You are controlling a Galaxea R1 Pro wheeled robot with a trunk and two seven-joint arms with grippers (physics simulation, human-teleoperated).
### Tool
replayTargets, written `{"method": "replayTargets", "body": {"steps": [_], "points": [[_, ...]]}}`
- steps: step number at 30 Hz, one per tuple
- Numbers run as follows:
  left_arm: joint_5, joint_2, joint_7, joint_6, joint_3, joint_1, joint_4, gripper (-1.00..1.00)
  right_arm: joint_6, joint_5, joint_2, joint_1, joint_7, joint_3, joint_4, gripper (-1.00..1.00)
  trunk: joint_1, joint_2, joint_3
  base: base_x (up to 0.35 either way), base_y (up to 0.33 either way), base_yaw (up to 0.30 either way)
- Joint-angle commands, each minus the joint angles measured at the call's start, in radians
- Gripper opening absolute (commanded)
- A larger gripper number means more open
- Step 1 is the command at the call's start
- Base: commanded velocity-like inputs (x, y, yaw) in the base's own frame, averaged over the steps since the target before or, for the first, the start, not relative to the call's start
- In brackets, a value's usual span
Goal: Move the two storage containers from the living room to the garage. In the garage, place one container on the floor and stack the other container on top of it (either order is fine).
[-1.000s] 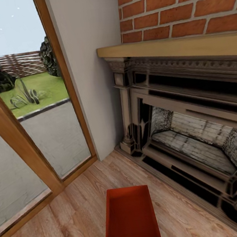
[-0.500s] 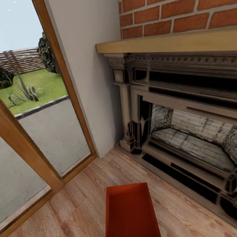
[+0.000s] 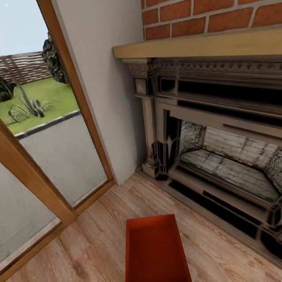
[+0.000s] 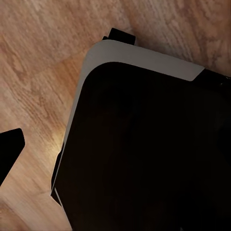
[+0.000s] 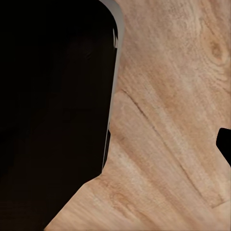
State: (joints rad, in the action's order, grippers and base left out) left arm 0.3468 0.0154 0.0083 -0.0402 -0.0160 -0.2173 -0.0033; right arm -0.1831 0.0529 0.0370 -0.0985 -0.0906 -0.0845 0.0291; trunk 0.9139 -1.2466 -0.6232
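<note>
One orange-red storage container (image 3: 154, 255), lidless and empty, sits on the light wood-plank floor (image 3: 77, 265) of the living room, low in the middle of the head view and just in front of me. A dark fingertip (image 4: 9, 149) of my left gripper pokes in at the edge of the left wrist view, over the planks. A dark fingertip (image 5: 225, 144) of my right gripper does the same in the right wrist view. Neither touches the container. The garage is out of view.
A brick fireplace (image 3: 232, 155) with a wooden mantel (image 3: 200, 46) runs along the right. Wood-framed glass doors (image 3: 50, 162) stand at the left, with a pale wall between them. My black, grey-rimmed base (image 4: 144, 144) (image 5: 53, 106) sits beside the fingertips in both wrist views.
The whole head view has shifted, so the camera has moved. The container now appears slightly higher in the picture, and its near edge shows fully. It has not moved on the floor.
</note>
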Motion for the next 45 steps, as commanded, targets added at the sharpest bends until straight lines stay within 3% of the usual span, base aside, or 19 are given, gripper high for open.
{"method": "replayTargets", "body": {"steps": [1, 45], "points": [[0.004, 0.000, 0.001, -0.003, -0.002, 0.000, 0.001, 1.00, -0.004, 0.006, 0.000, -0.001, -0.006, -0.008, 0.003, 1.00, 0.000, 0.000, -0.002, 0.000, 0.000, 0.000], [0.004, 0.000, 0.001, -0.003, -0.002, 0.000, 0.001, 1.00, -0.007, 0.005, -0.002, -0.001, -0.008, -0.008, 0.003, 1.00, 0.000, 0.000, -0.074, 0.000, 0.000, 0.000]]}}
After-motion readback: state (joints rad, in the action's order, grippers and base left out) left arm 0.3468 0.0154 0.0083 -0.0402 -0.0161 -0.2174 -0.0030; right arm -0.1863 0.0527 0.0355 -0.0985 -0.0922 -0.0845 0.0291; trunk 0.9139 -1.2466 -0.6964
